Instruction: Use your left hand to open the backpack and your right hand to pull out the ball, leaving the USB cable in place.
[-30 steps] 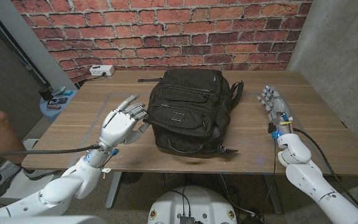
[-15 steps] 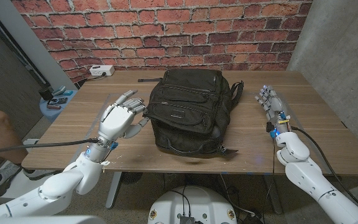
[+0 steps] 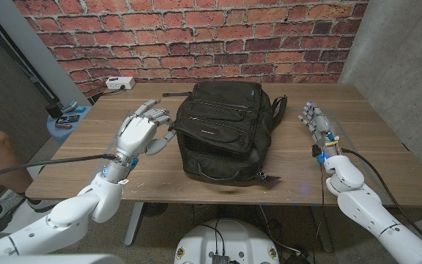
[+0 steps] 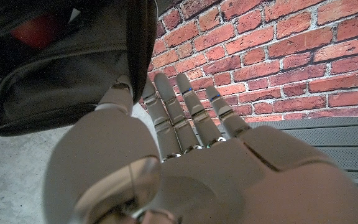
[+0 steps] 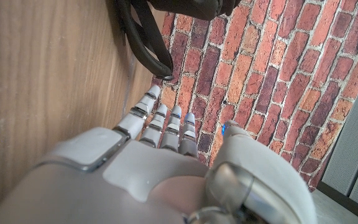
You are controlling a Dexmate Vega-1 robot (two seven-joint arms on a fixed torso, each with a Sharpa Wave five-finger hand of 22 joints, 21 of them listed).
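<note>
Wooden table [image 3: 387, 139] against red brick wall [image 3: 196, 40], black backpack [image 3: 222, 132] mid-table, bulging, left hand [image 3: 139, 133] just left of backpack, pinching the edge of its front flap, right hand [image 3: 319, 130] right of backpack, empty, fingers extended.

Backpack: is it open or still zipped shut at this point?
Partly open, it seems: the backpack gapes in the left wrist view, something red inside. The left hand is at its side.
</note>
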